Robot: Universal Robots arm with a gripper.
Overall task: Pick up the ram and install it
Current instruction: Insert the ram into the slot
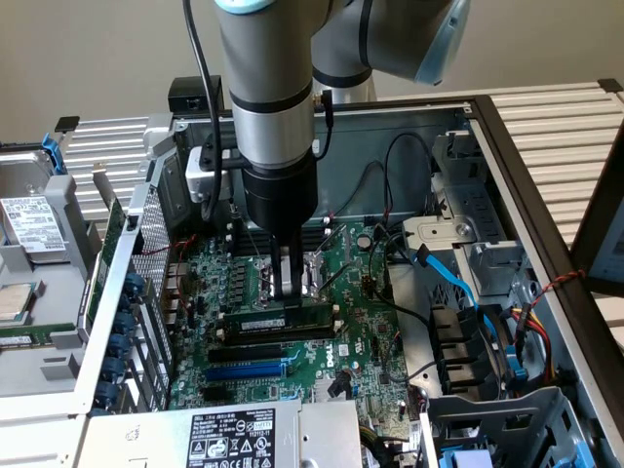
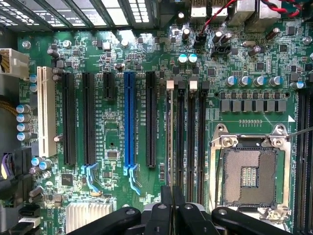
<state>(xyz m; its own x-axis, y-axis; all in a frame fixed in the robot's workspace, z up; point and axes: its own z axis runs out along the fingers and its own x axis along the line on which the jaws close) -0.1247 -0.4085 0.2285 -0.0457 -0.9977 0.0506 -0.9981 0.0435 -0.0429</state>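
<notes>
Matt green motherboard, bare-metal case.

Ram: long thin stick with dark chips and a white label strip along its face. It stands on edge, level, set lengthwise in a black memory slot. It runs parallel to the blue slot, near it but apart. In the wrist view it shows edge-on as a thin line. The pincer is closed on its top edge, about mid-length.

A white Dell logo on the motherboard; the power-supply label is illegible.
</notes>
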